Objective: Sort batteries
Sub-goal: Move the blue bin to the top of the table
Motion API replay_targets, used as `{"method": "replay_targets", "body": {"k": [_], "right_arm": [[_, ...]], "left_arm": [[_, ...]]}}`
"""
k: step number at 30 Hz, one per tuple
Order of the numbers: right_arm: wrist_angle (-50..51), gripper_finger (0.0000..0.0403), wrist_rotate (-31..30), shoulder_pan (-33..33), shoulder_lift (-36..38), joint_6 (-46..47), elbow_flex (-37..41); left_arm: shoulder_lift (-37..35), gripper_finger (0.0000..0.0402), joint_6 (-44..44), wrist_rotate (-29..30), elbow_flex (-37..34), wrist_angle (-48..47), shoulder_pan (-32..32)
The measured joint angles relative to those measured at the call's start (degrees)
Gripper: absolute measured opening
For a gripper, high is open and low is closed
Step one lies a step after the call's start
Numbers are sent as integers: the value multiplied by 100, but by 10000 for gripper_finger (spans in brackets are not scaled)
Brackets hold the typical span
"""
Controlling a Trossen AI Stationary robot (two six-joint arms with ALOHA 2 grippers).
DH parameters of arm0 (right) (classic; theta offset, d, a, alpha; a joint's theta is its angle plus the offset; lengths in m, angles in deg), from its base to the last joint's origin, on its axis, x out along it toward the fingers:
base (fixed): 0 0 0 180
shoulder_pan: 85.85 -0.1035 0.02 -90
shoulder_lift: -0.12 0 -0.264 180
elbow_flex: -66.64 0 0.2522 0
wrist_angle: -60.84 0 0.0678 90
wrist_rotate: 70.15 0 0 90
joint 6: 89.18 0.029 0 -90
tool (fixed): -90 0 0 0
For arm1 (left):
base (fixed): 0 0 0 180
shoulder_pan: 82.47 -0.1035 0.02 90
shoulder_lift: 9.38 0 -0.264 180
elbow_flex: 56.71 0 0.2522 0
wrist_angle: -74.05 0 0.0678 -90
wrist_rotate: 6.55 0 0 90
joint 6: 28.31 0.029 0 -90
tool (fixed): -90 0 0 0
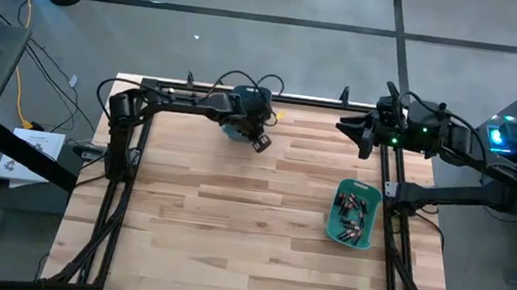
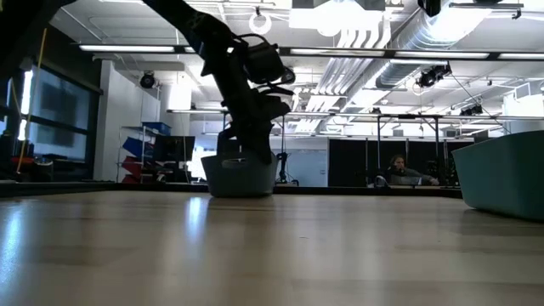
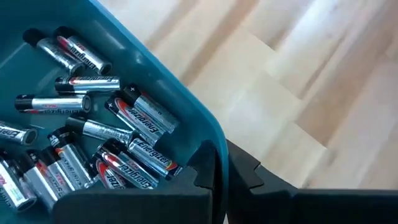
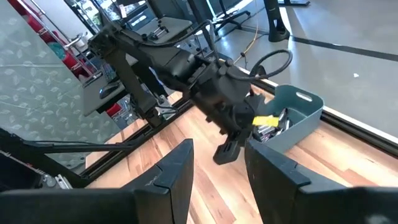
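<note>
Two teal bins (image 1: 352, 214) (image 1: 237, 130) — batteries (image 3: 93, 143) heaped in each, too many to count.

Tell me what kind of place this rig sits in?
Probably an open lab or workshop: exposed silver ceiling ducts, grey concrete floor, a person at a desk behind the pale wooden table.

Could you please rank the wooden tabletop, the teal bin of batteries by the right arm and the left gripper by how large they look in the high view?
1. Wooden tabletop.
2. Teal bin.
3. Left gripper, smallest.
</note>
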Motion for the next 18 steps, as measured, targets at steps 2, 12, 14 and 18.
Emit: {"method": "replay_targets", "body": {"k": [2,12,14,18], "right_arm": [[-4,138,17,-1,0,2,0],[58,138,44,-8,0,136,0],[88,138,42,-8,0,136,0],[144,138,42,-8,0,151,0]], "left_arm": [[0,1,158,-48,-2,33,-101],[31,29,415,-79,-26,349,-169],[31,44,417,-22,-26,495,-152],[28,82,417,33,-23,584,-148]]}}
